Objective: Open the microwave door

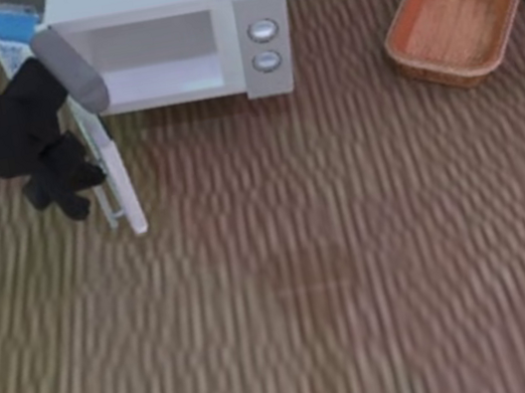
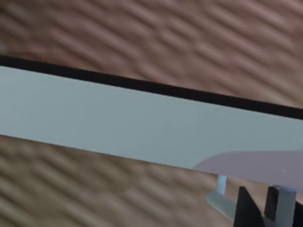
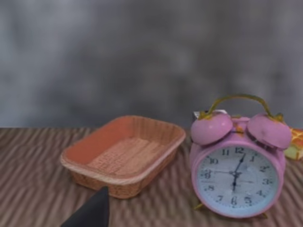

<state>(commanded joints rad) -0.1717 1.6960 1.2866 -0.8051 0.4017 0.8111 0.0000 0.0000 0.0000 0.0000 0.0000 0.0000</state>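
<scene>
Microwave door swung wide, left gripper at its outer edge

The microwave stands at the far left of the tabletop, its cavity showing, and the microwave door stands out toward the near side from a hinge at the oven's left corner, its long axis running near–far and seen almost edge-on from above. The left gripper sits just left of the door's free near end, against the handle side; I cannot tell how far its fingers are parted or whether they clasp the handle. In the left wrist view the door fills the frame as a pale band. Any further swing would carry the door leftward, toward this arm. The right gripper is parked at the far right near the orange basket and pink alarm clock, well apart from the oven; its opening cannot be told.
</scene>
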